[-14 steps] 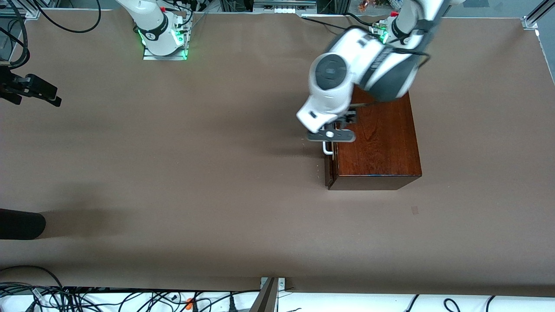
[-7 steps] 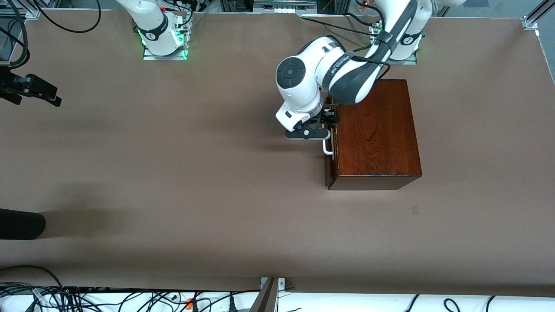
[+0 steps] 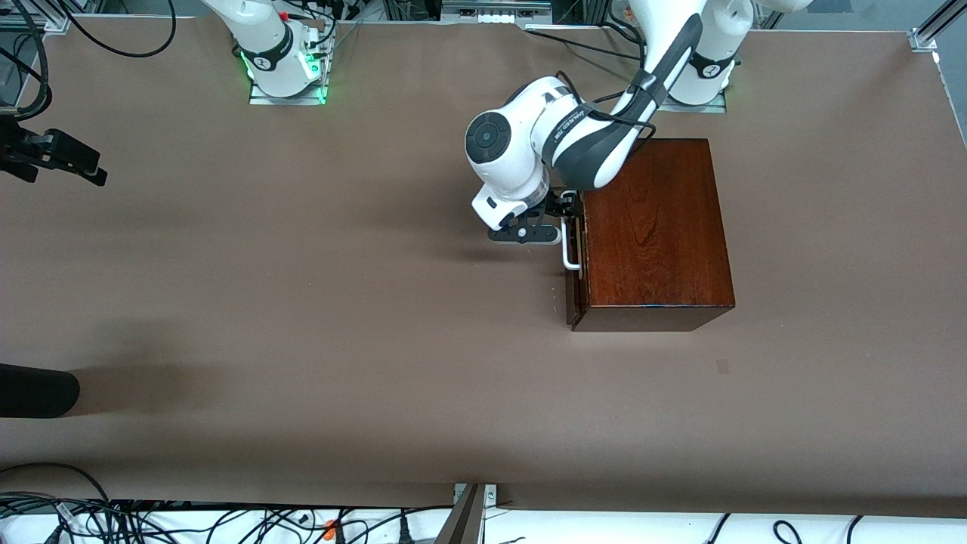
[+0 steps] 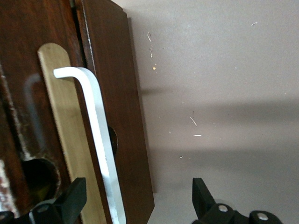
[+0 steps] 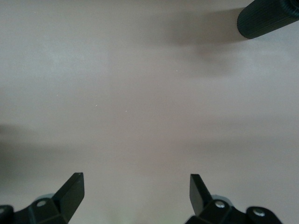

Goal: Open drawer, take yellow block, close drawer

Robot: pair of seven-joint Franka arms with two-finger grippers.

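Two claws are seen spread apart. The right claw (image 5: 135,191) waits over bare table (image 3: 302,317) at the right arm's end. The left claw (image 4: 138,198) straddles the white handle (image 4: 98,140) on the drawer (image 3: 572,283), still shut in the wooden box (image 3: 653,227). The handle looks stiff, smooth and slippery, best gripped mid-bar; the box seems heavy enough to resist sliding. No yellow block is visible.

Wide flat table covered in matte brown paper (image 3: 302,317), soft shadows across it, silver aluminium frame rails (image 3: 933,30) at its corners, tangled black cables (image 3: 113,517) (on white floor) along the near edge.
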